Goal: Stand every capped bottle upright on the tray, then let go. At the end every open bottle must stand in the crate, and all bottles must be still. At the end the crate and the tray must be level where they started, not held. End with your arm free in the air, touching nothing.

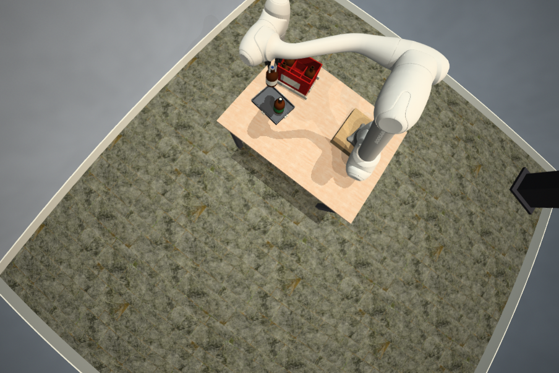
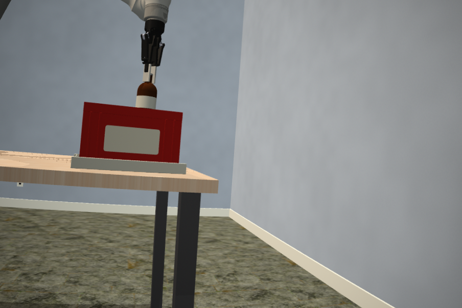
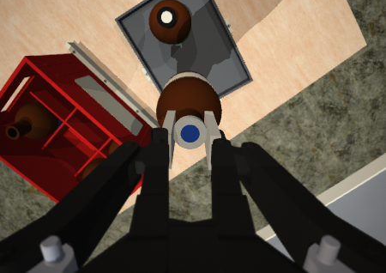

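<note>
My gripper (image 1: 272, 68) (image 2: 149, 73) (image 3: 189, 124) is shut on the neck of a brown bottle (image 1: 271, 76) (image 2: 146, 90) (image 3: 189, 96) with a white label and a blue-centred cap. It holds the bottle upright in the air, between the crate and the tray in the wrist view. The grey tray (image 1: 260, 107) (image 3: 241, 59) bears one upright brown bottle (image 1: 279, 105) (image 3: 182, 19) with a green label and a white-topped cap. The red crate (image 1: 309, 87) (image 2: 95, 140) (image 3: 40, 69) holds an open brown bottle (image 1: 310, 72) (image 3: 36, 120) and at least one more brown bottle (image 1: 284, 65) (image 3: 93, 166), partly hidden.
Light rails (image 1: 292, 91) (image 2: 126, 164) (image 3: 112, 95) edge the crate on the wooden table (image 1: 289, 143) (image 2: 201, 185) (image 3: 274, 64). A tan block (image 1: 347, 130) lies by the arm's base. The crate's walls stand close to the held bottle.
</note>
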`<state>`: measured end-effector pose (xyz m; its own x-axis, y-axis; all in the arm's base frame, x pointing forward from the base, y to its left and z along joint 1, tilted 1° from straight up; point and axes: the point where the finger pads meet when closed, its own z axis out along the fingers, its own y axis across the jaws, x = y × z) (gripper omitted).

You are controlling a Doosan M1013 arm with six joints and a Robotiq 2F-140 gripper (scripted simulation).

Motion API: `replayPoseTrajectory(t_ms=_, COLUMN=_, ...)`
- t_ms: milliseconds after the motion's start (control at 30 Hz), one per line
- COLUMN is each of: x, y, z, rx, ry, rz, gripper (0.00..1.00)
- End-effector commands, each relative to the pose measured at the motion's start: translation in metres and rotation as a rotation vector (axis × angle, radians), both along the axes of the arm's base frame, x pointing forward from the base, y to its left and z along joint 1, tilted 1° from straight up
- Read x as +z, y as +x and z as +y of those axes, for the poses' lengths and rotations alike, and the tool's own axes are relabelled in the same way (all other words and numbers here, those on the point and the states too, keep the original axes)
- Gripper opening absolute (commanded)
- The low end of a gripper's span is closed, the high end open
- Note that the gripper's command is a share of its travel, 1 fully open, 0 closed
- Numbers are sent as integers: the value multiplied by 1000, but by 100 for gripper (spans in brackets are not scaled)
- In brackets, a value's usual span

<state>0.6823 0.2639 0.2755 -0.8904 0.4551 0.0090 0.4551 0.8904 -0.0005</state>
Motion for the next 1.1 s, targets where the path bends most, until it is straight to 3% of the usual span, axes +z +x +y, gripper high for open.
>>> replayPoseTrajectory(t_ms=0, x=0, y=-2, z=7, rx=0, ry=0, rz=0, gripper=0)
replayPoseTrajectory(t_ms=667, x=0, y=-4, z=27, rx=0, ry=0, rz=0, gripper=0)
replayPoseTrajectory(t_ms=1067, x=-24, y=-6, z=28, rx=0, ry=0, rz=0, gripper=0)
